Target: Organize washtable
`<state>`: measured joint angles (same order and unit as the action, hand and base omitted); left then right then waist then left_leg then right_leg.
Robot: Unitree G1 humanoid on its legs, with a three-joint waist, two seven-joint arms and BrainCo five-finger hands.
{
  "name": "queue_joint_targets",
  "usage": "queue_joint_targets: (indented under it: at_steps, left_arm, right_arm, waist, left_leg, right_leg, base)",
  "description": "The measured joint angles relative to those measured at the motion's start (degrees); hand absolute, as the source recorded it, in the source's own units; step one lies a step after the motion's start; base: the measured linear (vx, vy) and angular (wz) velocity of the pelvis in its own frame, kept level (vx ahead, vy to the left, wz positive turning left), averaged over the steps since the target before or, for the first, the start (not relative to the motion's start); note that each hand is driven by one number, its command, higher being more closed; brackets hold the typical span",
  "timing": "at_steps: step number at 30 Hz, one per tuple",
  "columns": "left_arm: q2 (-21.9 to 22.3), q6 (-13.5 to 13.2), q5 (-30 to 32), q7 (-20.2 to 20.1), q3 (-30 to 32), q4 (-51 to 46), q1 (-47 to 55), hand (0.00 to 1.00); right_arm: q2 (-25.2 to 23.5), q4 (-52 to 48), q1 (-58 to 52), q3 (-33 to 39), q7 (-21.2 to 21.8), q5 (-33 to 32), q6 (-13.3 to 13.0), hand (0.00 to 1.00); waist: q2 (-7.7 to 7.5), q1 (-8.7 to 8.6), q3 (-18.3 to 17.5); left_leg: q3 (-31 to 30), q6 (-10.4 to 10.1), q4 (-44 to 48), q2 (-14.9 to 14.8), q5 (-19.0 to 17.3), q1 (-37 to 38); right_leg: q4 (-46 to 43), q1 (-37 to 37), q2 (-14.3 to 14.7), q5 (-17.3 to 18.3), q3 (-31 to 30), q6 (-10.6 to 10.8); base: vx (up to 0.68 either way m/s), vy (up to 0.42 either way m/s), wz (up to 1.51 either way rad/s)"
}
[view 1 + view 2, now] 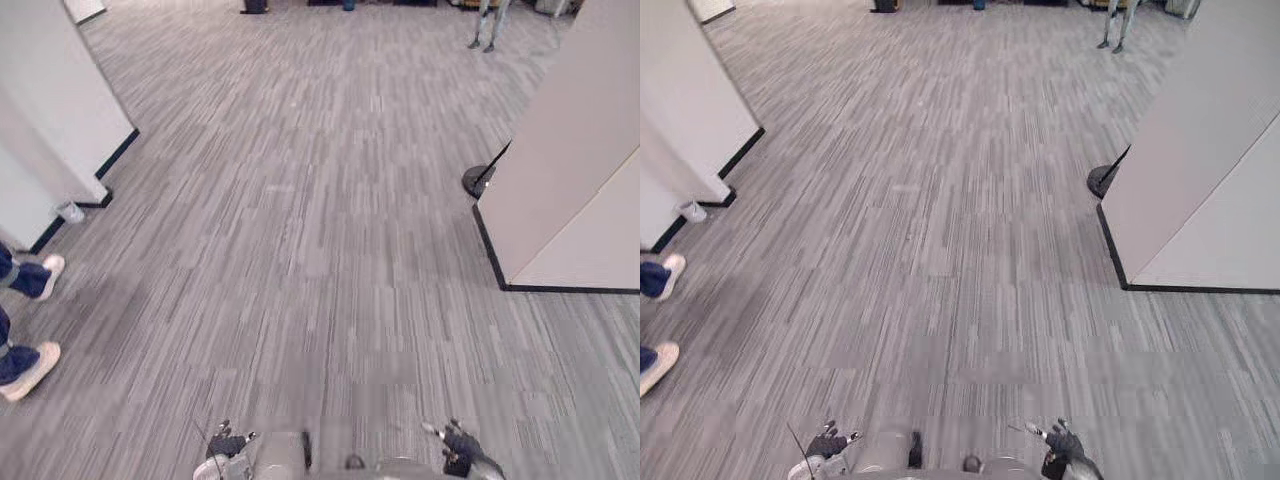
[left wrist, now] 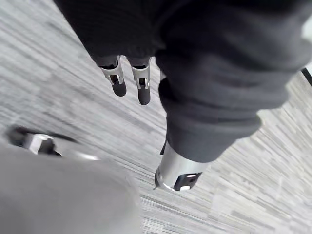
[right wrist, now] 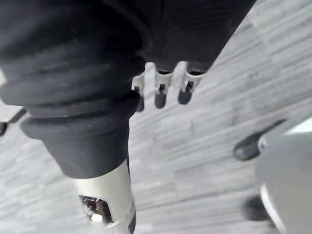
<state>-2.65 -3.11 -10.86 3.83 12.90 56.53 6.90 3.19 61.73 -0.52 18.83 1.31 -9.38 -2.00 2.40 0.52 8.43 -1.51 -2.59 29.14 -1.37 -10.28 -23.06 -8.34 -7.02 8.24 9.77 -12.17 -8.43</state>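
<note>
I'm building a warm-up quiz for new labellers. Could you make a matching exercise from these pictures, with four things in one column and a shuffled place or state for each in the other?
Things
1. person's shoes
2. round black base
3. small white container
4. left hand

Place or state
A. fingers straight, holding nothing
B. at the foot of the left white partition
C. on the floor at the head view's left edge
D. beside the corner of the right white partition

Pairs: 1-C, 2-D, 3-B, 4-A
</note>
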Motion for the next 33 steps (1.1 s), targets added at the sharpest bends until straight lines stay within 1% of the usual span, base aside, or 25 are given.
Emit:
queue_joint_targets:
  at_steps: [1, 3, 4, 5, 6, 7, 8, 9, 11, 13, 14, 16, 17, 18, 21, 23, 24, 25, 26, 27, 28, 29, 30, 31, 33]
  left_arm:
    - [0.4, 0.0, 0.0, 0.0, -0.1, -0.5, 1.3, 0.00]
    - [1.1, 0.0, 0.1, 0.1, -0.5, -0.1, 4.8, 0.00]
    - [0.9, 0.1, 0.2, 0.2, -0.9, 0.3, 8.0, 0.00]
    - [1.4, 0.2, 0.2, 0.1, -0.9, 0.3, 9.6, 0.00]
    - [0.8, 0.1, 0.2, 0.1, 0.0, 0.3, 11.7, 0.00]
    - [-0.5, 0.0, 0.3, 0.1, 0.2, 0.4, 12.2, 0.00]
    - [-2.3, 0.0, 0.3, 0.1, -0.1, 1.4, 11.9, 0.00]
    - [-3.7, 0.1, 0.6, 0.2, -1.2, 2.8, 10.1, 0.00]
    - [-4.8, 0.3, 1.6, 0.1, -3.3, 3.4, 8.4, 0.00]
    - [-5.2, 0.4, 3.2, -0.1, -6.0, 4.3, 6.9, 0.00]
    - [-5.4, 0.5, 3.9, -0.6, -6.6, 5.0, 5.3, 0.00]
    - [-5.1, 0.9, 4.8, -1.6, -6.4, 6.1, 3.4, 0.00]
    - [-4.5, 1.7, 5.2, -2.5, -4.8, 6.1, 3.2, 0.00]
    - [-3.2, 1.7, 5.2, -2.7, -2.8, 6.2, 3.2, 0.00]
    - [-0.7, 2.3, 5.0, -2.9, 3.7, 6.2, 3.9, 0.00]
    - [0.0, 2.7, 5.1, -3.6, 5.0, 6.5, 5.5, 0.00]
    - [-0.2, 2.7, 5.1, -5.0, 6.7, 7.1, 5.8, 0.00]
    - [0.7, 3.3, 4.8, -5.2, 8.2, 7.8, 5.7, 0.00]
    - [1.7, 3.6, 4.7, -5.1, 9.0, 8.1, 5.6, 0.00]
    - [2.5, 3.9, 3.8, -5.1, 10.4, 8.2, 5.5, 0.00]
    - [2.5, 4.3, 2.7, -5.1, 10.2, 8.5, 5.7, 0.00]
    - [2.7, 4.6, 1.0, -4.9, 9.6, 8.3, 4.8, 0.00]
    - [2.6, 4.5, -0.7, -4.8, 9.2, 8.1, 4.8, 0.00]
    - [2.2, 4.5, -4.2, -4.8, 8.3, 7.3, 5.2, 0.00]
    - [2.1, 2.6, -12.8, -3.9, 6.7, 6.4, 6.0, 0.00]
  right_arm:
    - [0.5, 0.5, 0.1, -1.6, 0.0, 0.3, 0.0, 0.00]
    - [0.3, 0.5, -0.2, -2.2, 0.1, 1.0, 0.0, 0.00]
    - [0.2, 0.3, -1.4, -3.1, 0.1, 1.0, -0.1, 0.00]
    - [-0.2, 0.2, -2.0, -3.5, 0.1, 1.1, -0.1, 0.00]
    - [-1.8, 0.1, -2.5, -3.4, 0.0, 1.1, -0.1, 0.00]
    - [-3.0, 0.2, -3.4, -3.1, 0.1, 1.2, -0.1, 0.00]
    - [-4.2, 0.8, -3.8, -3.0, 0.1, 1.2, -0.2, 0.00]
    - [-5.0, 2.0, -3.6, -2.8, 0.2, 1.3, -0.4, 0.00]
    - [-4.4, 2.2, -3.7, -1.4, 0.6, 2.7, -0.7, 0.00]
    - [-3.3, 0.8, -4.3, -0.8, 1.4, 3.1, -2.0, 0.00]
    - [-2.9, 0.0, -4.4, 0.0, 1.4, 3.1, -2.1, 0.00]
    - [-2.8, -0.3, -4.3, 3.5, 1.4, 2.9, -2.1, 0.00]
    - [-2.2, -0.5, -4.4, 5.1, 1.4, 2.9, -1.7, 0.00]
    - [-2.0, -1.1, -5.2, 6.0, 1.4, 2.8, -1.2, 0.00]
    - [-1.4, -2.6, -6.8, 5.9, 1.4, 2.5, -0.2, 0.00]
    - [-1.0, -2.8, -7.2, 5.3, 1.6, 2.7, 0.4, 0.00]
    - [-1.1, -2.1, -7.5, 5.6, 1.8, 3.2, 1.0, 0.00]
    - [-0.8, -1.6, -7.7, 7.8, 2.6, 4.3, 1.6, 0.00]
    - [0.0, -1.4, -7.5, 8.7, 2.8, 5.1, 2.0, 0.00]
    - [1.1, -1.5, -6.9, 7.7, 2.7, 6.3, 2.5, 0.00]
    - [1.6, -1.8, -6.3, 6.7, 2.5, 6.6, 2.4, 0.00]
    - [2.7, -0.9, -4.9, 4.9, 2.3, 6.4, 2.5, 0.00]
    - [3.1, 0.2, -4.1, 3.6, 1.8, 5.6, 2.5, 0.00]
    - [3.4, 1.5, -2.7, 0.7, 1.1, 4.2, 2.5, 0.00]
    - [3.2, 2.5, -0.8, -3.3, 0.9, 2.3, 1.9, 0.00]
  waist:
    - [0.91, 1.61, -0.1]
    - [0.97, 3.71, -0.6]
    - [0.35, 3.93, -2.0]
    - [0.17, 4.05, -3.1]
    - [-2.50, 4.15, -4.7]
    - [-4.81, 4.22, -5.8]
    - [-6.87, 3.50, -5.7]
    - [-7.48, 1.97, -4.6]
    - [-7.20, 1.62, -2.6]
    - [-5.86, 0.27, -2.7]
    - [-5.48, -0.01, -2.5]
    - [-4.53, -0.09, -2.0]
    - [-3.81, -0.97, -1.5]
    - [-2.42, -1.46, -1.2]
    - [-1.22, -1.34, -0.9]
    - [-0.44, -2.48, -2.1]
    - [-0.91, -3.02, -2.5]
    - [0.54, -2.87, -3.5]
    - [1.65, -2.44, -4.1]
    - [3.00, -2.11, -3.9]
    - [2.87, -1.52, -3.0]
    - [3.57, -0.67, -1.4]
    - [3.20, 0.36, -0.8]
    - [2.07, 1.00, -0.1]
    - [1.21, 2.11, -0.1]
  left_leg:
    - [-1.9, -4.7, -12.3, 0.5, 3.1, -1.5]
    - [-1.9, -7.0, -15.8, 0.2, 3.8, -3.5]
    - [-0.4, -6.7, -14.9, 0.0, 3.7, -3.3]
    - [0.5, -4.4, -13.4, -0.1, 9.1, -3.5]
    - [2.3, -0.5, -10.4, 0.3, 14.0, -2.9]
    - [4.4, 1.8, -9.1, 0.9, 14.6, -1.7]
    - [5.2, 3.6, -8.0, 2.4, 11.7, 0.1]
    - [4.9, 5.4, -7.9, 3.8, 8.6, 3.9]
    - [5.3, 6.4, -9.7, 4.3, 5.0, 12.8]
    - [5.1, 7.0, -14.4, 4.4, 2.5, 21.7]
    - [4.8, 7.1, -16.3, 4.4, 1.9, 25.3]
    - [3.2, 6.7, -18.3, 4.5, 0.4, 30.1]
    - [1.1, 4.6, -20.2, 4.2, -1.2, 33.8]
    - [-0.1, 4.4, -20.8, 2.9, -3.9, 36.3]
    - [-1.4, 3.1, -20.8, 0.2, -10.4, 41.6]
    - [-2.1, 1.6, -21.3, -3.0, -12.4, 44.0]
    - [-2.6, 1.1, -13.8, -4.2, -12.6, 42.3]
    - [-3.6, -0.1, 0.6, -6.7, -10.5, 36.3]
    - [-4.3, 0.3, 7.7, -8.1, -6.8, 33.1]
    - [-4.4, 0.8, 18.8, -8.9, 7.5, 28.0]
    - [-3.9, 0.5, 25.9, -9.4, 15.7, 24.8]
    - [-0.4, 4.2, 36.1, -10.8, 12.2, 21.1]
    - [1.5, 5.2, 40.2, -11.0, 10.1, 19.9]
    - [4.5, 5.3, 44.6, -10.4, 6.8, 17.2]
    - [6.6, 4.1, 44.4, -9.2, 4.4, 10.0]
  right_leg:
    - [-0.1, -2.6, -0.1, 2.7, -2.8, -0.1]
    - [-0.8, -7.4, -1.0, 8.2, -8.3, -0.2]
    - [-1.5, -10.1, -1.8, 10.2, -10.9, -0.3]
    - [-4.4, -10.3, -1.7, 11.7, -12.0, -0.4]
    - [-14.7, -7.5, -2.4, 12.9, -12.3, 1.4]
    - [-23.5, -4.5, -2.5, 11.0, -11.2, 5.4]
    - [-32.0, -1.6, -3.0, 6.6, -9.3, 13.5]
    - [-41.7, 1.6, -3.6, -2.6, -6.2, 24.1]
    - [-55.5, 7.2, -5.7, -2.0, 1.2, 22.1]
    - [-59.2, 14.6, -7.8, 1.3, 9.5, 16.4]
    - [-55.7, 18.4, -8.5, 3.1, 11.5, 14.9]
    - [-47.0, 23.3, -9.4, 5.6, 12.6, 14.6]
    - [-34.3, 25.9, -11.7, 5.5, 13.3, 13.8]
    - [-21.9, 26.9, -13.9, 2.7, 13.7, 12.1]
    - [-5.4, 28.1, -17.8, -4.1, 17.2, 11.0]
    - [-7.3, 29.2, -18.1, -4.8, 20.8, 10.0]
    - [-11.3, 29.7, -17.5, -9.9, 21.4, 11.2]
    - [-13.0, 29.0, -14.5, -13.3, 21.5, 11.1]
    - [-14.0, 28.6, -12.8, -11.5, 21.8, 10.5]
    - [-14.4, 26.5, -10.0, -8.8, 21.3, 8.7]
    - [-13.4, 23.9, -8.2, -7.6, 19.8, 7.2]
    - [-10.8, 18.6, -5.8, -7.1, 16.8, 6.3]
    - [-9.4, 15.8, -5.3, -7.0, 15.1, 6.0]
    - [-7.0, 10.4, -5.4, -6.9, 12.8, 5.5]
    - [-2.3, 3.4, -6.1, -6.2, 9.6, 4.4]
  base:
    - [0.74, 0.108, -0.93]
    - [0.73, 0.211, -1.38]
    - [0.91, 0.311, -1.37]
    - [1.00, 0.312, -1.11]
    - [0.81, 0.216, -0.94]
    - [0.95, 0.226, -0.70]
    - [1.01, 0.205, -0.16]
    - [0.96, 0.194, -0.05]
    - [0.62, 0.134, -0.13]
    - [0.65, 0.149, 0.06]
    - [0.57, 0.099, 0.21]
    - [0.73, -0.004, 0.45]
    - [1.00, -0.111, 0.98]
    - [0.89, -0.146, 0.91]
    - [0.69, -0.224, 0.38]
    - [0.68, -0.324, 0.42]
    - [0.95, -0.539, 0.39]
    - [0.79, -0.494, 0.09]
    - [0.80, -0.507, -0.42]
    - [0.83, -0.469, -0.78]
    - [0.99, -0.510, -1.18]
    - [0.80, -0.390, -1.12]
    - [0.72, -0.324, -1.30]
    - [0.66, -0.244, -1.09]
    - [0.68, -0.170, -1.07]
